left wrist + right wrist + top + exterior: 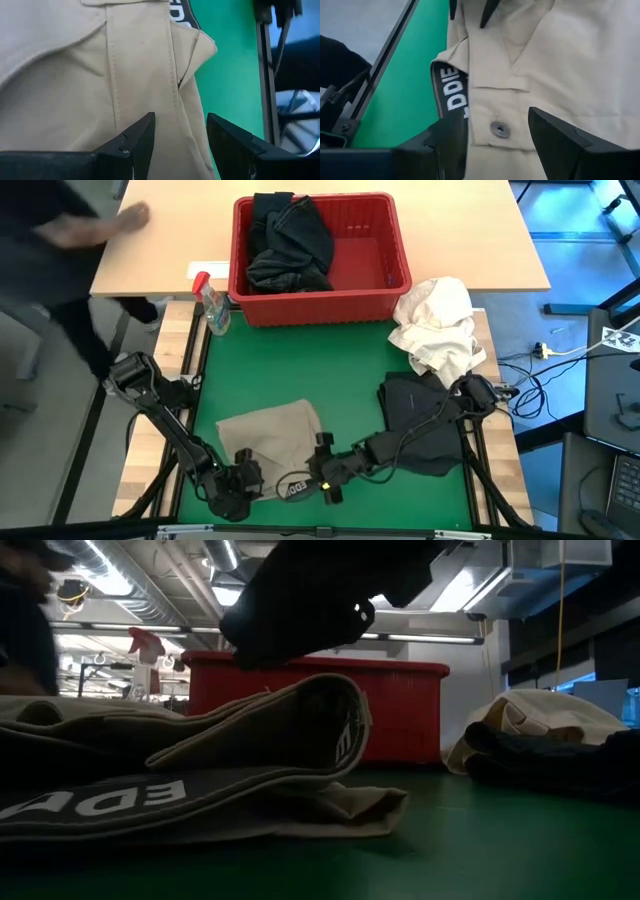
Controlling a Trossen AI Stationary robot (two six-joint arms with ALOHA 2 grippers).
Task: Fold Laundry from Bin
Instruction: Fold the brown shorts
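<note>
A khaki garment [268,442] lies crumpled on the green mat near the front edge, its black lettered waistband [454,95] turned outward. My left gripper [180,140] is open, slanting down over the garment's seamed edge [172,75], a finger on either side. My right gripper [502,145] is open over the waistband's button [499,129], facing the left gripper [248,478]. The red bin [390,290] stands at the far side and holds dark laundry [288,242]. Another dark garment [420,420] lies flat under my right arm.
A white cloth bundle [437,328] sits right of the bin, at the mat's right edge. A small spray bottle with a red top [212,305] stands at the bin's left corner. A person's blurred arm [90,225] reaches over the wooden table at far left.
</note>
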